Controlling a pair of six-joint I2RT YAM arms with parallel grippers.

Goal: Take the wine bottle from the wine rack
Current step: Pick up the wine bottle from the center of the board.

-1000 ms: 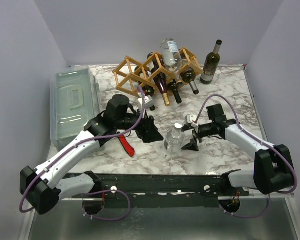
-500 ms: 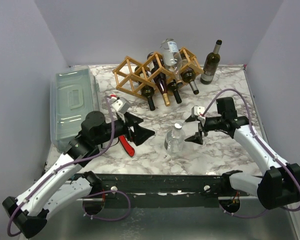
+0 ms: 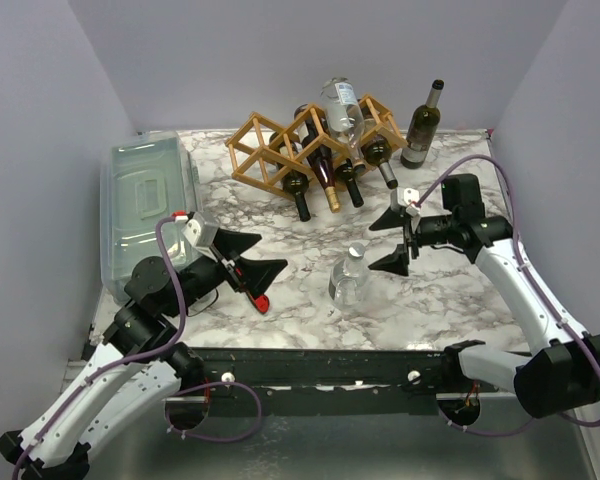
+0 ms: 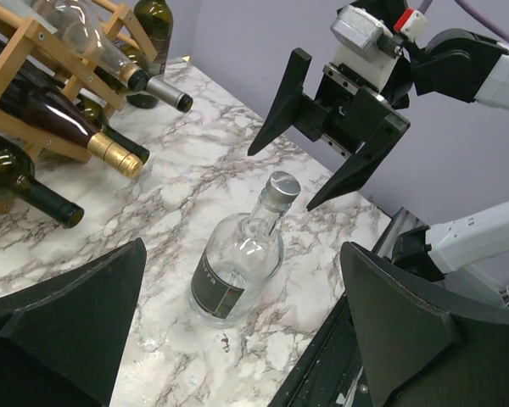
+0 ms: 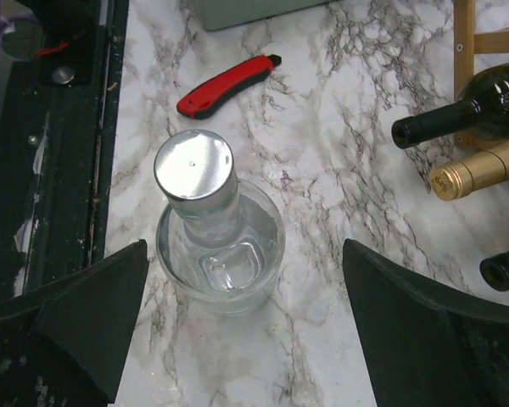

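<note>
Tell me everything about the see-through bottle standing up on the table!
The clear bottle looks like glass, with a fat round body, a short neck and a shiny silver cap. A dark label with a red line sits low on its side. It stands upright on the marble table, between the left gripper and the right gripper. Both are open, and neither touches it.

Clear bottle [image 3: 349, 281] stands mid-table before wine rack [image 3: 280, 150]; flanks seemingly passable.
</note>
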